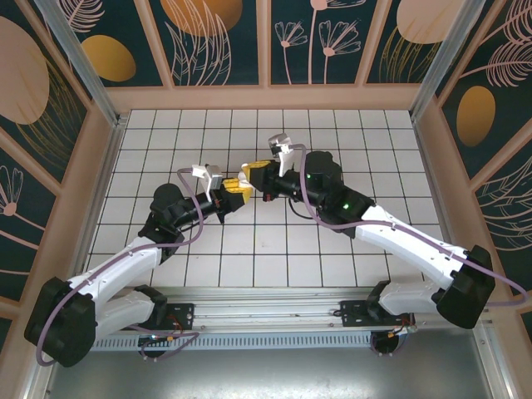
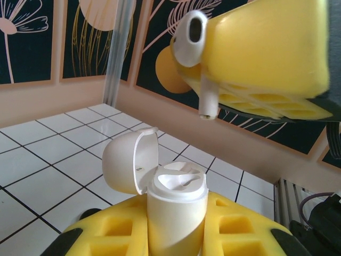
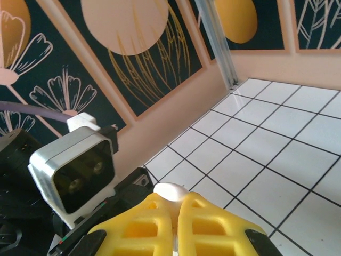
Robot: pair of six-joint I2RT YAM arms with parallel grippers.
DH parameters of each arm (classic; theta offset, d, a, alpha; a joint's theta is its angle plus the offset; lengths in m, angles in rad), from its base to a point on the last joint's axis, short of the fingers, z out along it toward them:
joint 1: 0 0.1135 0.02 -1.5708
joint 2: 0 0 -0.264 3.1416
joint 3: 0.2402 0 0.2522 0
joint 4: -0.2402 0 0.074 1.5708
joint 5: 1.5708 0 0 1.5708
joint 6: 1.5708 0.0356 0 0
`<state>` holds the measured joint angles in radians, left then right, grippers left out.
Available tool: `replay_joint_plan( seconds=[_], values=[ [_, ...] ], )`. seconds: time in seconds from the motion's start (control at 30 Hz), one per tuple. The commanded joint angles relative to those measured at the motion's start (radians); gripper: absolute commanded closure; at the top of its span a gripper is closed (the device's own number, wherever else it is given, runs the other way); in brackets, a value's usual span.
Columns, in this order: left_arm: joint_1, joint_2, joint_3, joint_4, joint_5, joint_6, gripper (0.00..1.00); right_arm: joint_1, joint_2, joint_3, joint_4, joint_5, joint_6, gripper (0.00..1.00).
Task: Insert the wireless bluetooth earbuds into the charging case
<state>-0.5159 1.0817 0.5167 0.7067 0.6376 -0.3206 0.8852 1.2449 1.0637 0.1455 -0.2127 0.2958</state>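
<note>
**White earbud held just above the open charging case, mid-table**

The right gripper has its yellow jaws pressed together on a white earbud. The bud's stem points almost straight down. The left gripper pinches the white charging case upright between its jaws, mouth facing up. The bud hangs above that mouth and a little to its right, with a clear gap between stem tip and socket. The coming move looks like a short descent with a slight shift left, keeping the stem's long axis vertical. The lid is flipped open on the left of the mouth, away from the bud's path, and nothing lies between the two. In the top view both grippers meet over the tiled table, well clear of the walls.
</note>
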Motion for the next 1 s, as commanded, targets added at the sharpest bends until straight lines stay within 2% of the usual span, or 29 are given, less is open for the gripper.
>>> replay_joint_plan(
  seconds=[0.0,0.33,0.97],
  values=[
    [-0.001,-0.014,0.024,0.055,0.000,-0.020,0.86,0.014,0.001,-0.030,0.063,-0.039,-0.044,0.93],
    [-0.002,-0.033,0.016,0.076,0.017,-0.051,0.86,0.014,0.001,-0.050,0.040,-0.013,-0.083,0.94],
    [-0.001,-0.054,0.020,0.097,0.001,-0.068,0.85,0.014,0.007,-0.080,0.049,-0.066,-0.085,0.92]
  ],
)
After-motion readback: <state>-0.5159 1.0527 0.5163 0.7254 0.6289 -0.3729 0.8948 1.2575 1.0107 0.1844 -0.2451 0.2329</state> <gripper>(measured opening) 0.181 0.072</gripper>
